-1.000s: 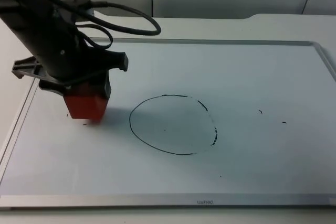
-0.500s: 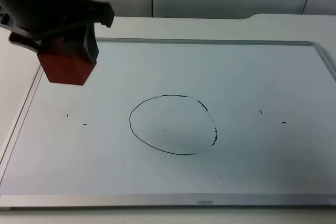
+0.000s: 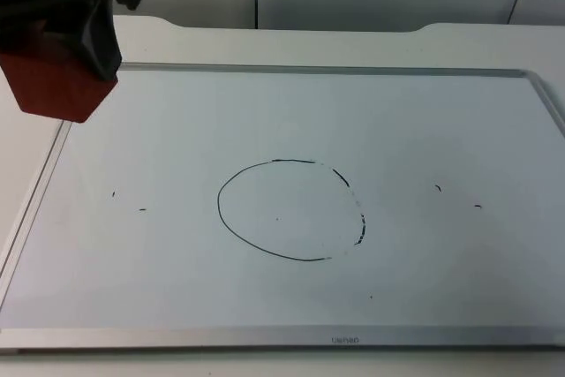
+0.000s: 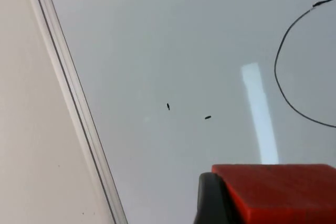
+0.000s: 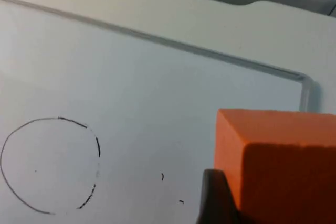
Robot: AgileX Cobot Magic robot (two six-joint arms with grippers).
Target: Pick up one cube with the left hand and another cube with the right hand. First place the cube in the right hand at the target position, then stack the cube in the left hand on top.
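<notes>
The left gripper (image 3: 62,68), half cut off, pinches a red cube (image 3: 55,84) above the worktop (image 3: 397,130); the right gripper's fingers (image 5: 218,200) pinch an orange cube (image 5: 278,163).

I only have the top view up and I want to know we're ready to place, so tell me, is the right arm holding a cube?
Observer: Yes. The right wrist view shows an orange cube in the right gripper, above the whiteboard.
Operator: Is the drawn circle free on that side?
Observer: The black circle has nothing inside it in that view.
Operator: And the left one, is the red block gripped properly?
Observer: The left wrist view shows the red cube held in the left gripper, a black fingertip against its side, high above the board.
</notes>
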